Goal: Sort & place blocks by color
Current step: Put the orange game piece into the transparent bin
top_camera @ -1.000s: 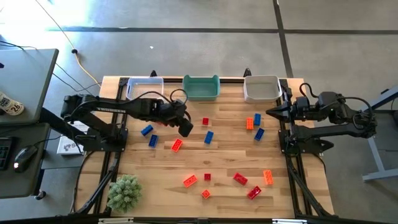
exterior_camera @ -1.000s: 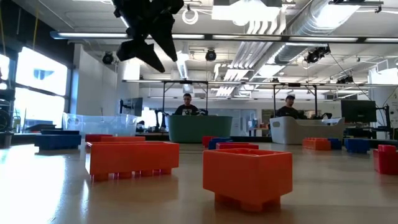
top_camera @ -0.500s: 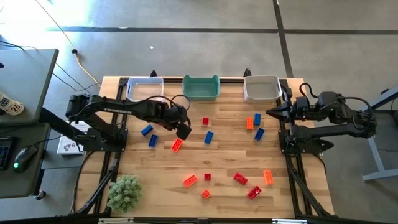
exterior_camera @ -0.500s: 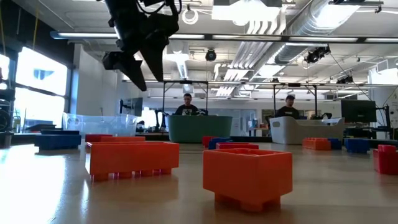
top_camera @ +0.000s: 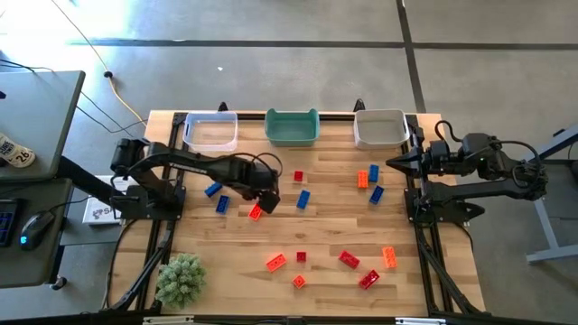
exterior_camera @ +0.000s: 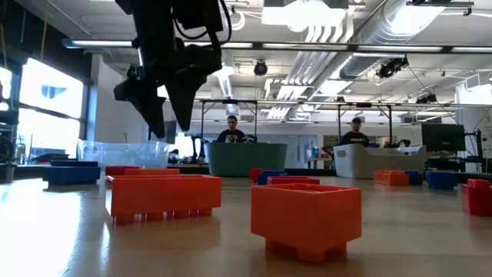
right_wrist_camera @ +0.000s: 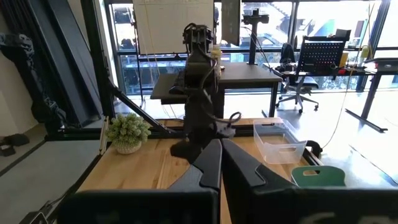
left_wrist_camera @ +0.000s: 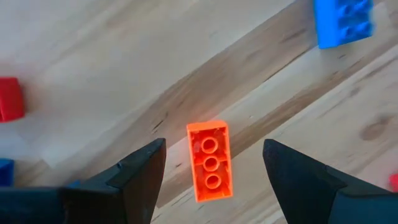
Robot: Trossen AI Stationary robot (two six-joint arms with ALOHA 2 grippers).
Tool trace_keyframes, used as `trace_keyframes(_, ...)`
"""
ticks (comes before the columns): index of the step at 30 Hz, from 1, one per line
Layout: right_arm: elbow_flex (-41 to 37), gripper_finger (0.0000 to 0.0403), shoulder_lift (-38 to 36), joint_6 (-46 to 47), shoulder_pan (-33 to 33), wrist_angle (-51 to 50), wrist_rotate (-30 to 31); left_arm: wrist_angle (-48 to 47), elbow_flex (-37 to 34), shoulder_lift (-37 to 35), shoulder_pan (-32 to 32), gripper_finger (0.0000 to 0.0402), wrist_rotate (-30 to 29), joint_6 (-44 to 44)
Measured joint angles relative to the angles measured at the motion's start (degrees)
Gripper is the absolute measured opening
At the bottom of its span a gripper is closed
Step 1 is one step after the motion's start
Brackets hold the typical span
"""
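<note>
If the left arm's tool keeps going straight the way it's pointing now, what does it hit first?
Most likely the small orange rectangular plastic brick. The left tool points down at the wooden table with its fingers open, and the brick lies between them in the wrist view. How far above the brick it hangs is hard to judge.

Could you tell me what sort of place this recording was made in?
Probably an open-plan robotics lab or workshop: exposed ceiling ducts, people seated at workstations, an office desk and chair by large windows, beyond the wooden table.
</note>
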Motion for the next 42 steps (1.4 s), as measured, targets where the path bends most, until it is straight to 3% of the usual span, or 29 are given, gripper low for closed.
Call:
trace_keyframes(23,0.0,0.0000,0.0,0.0,0.0,0.0,0.0,1.2,0.0,12.6,-3.5,0.0256,2.2,-3.1)
trace_keyframes(27,0.0,0.0000,0.0,0.0,0.0,0.0,0.0,1.5,0.1,13.0,-3.6,0.0227,2.3,-1.8)
trace_keyframes(35,0.0,0.0000,0.0,0.0,0.0,0.0,0.0,1.5,0.1,12.7,-3.7,0.0109,2.5,5.6)
trace_keyframes(42,0.0,0.0000,0.0,0.0,0.0,0.0,0.0,1.2,0.0,10.7,-3.0,0.0109,4.1,13.4)
